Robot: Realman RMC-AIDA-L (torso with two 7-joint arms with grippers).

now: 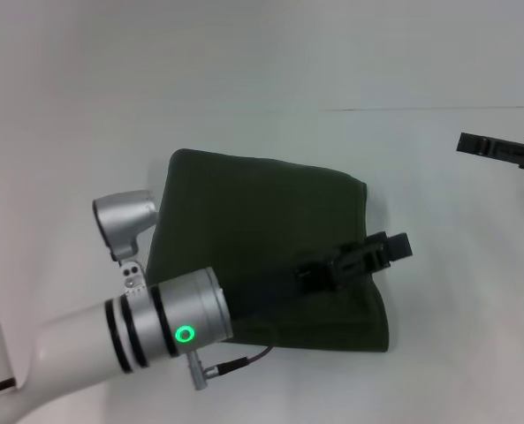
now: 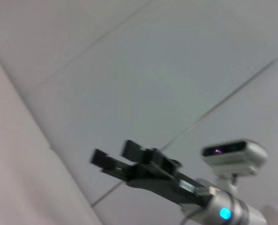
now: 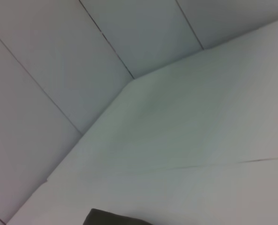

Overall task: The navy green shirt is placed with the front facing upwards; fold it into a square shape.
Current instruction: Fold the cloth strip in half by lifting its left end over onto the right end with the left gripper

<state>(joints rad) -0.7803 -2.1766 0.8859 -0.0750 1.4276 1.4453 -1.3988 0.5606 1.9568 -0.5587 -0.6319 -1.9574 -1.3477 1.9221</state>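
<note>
folded navy green shirt on the white table, left gripper above its right edge

the white table (image 1: pixel 244 79) filled the head view, with a thin seam line running across it toward 3 o'clock. the navy green shirt (image 1: pixel 244 230) lay near the centre of that view as a compact, roughly square folded bundle, its top edge sloping a little down toward 3 o'clock and its lower right corner reaching toward 5 o'clock. no lettering or label showed on the upward face. a small dark corner of the shirt (image 3: pixel 110 219) also showed at 6 o'clock in the right wrist view, with bare table and wall panels beyond.

the left arm (image 1: pixel 138 331), silver with a green ring light, came in from 8 o'clock and crossed the lower left part of the shirt. the left gripper (image 1: pixel 401 246) sat over the shirt's right edge, its fingertips pointing toward 2 o'clock just past the cloth. whether it was parted or closed could not be told, but it neither touched nor held the fabric.

the right gripper (image 1: pixel 467 144) stood at 3 o'clock, well apart from the shirt. in the left wrist view its two black fingers (image 2: pixel 100 157) were spread with a clear gap and nothing between them.
</note>
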